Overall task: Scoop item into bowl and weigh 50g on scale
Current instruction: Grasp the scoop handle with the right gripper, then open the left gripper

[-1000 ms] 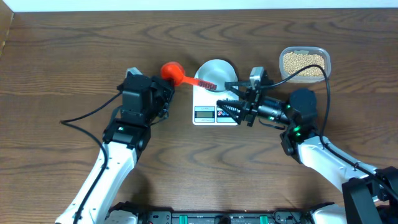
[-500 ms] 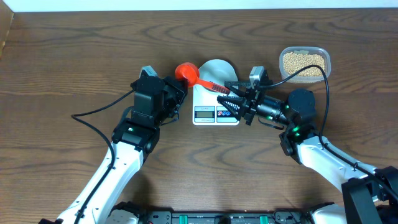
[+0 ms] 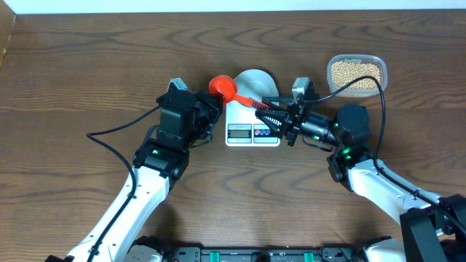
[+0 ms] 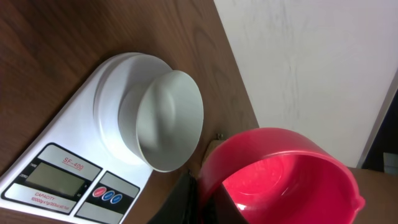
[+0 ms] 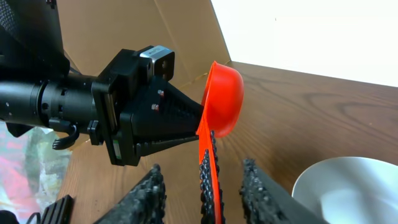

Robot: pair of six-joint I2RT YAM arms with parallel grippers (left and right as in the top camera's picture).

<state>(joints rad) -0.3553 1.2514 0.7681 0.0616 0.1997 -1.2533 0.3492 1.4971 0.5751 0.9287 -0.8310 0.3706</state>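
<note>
The pale bowl (image 3: 255, 81) stands empty on the white scale (image 3: 240, 114); both also show in the left wrist view, the bowl (image 4: 168, 118) on the scale (image 4: 68, 155). The tan beans (image 3: 355, 71) lie in a clear tub at the back right. My left gripper (image 3: 210, 106) is shut on the cup rim of an empty red scoop (image 3: 221, 86), held beside the bowl (image 4: 286, 180). My right gripper (image 3: 264, 116) is open, and the scoop's handle (image 5: 208, 168) runs between its fingers (image 5: 202, 186).
The clear plastic tub (image 3: 381, 69) stands right of the bowl, behind the right arm. Cables trail from both arms over the brown wooden table (image 3: 87, 73). The table's far edge meets a white wall (image 4: 311, 62).
My left arm has carried the red scoop to the right, so its handle now lies between the right gripper's fingers. The right gripper has barely moved.
</note>
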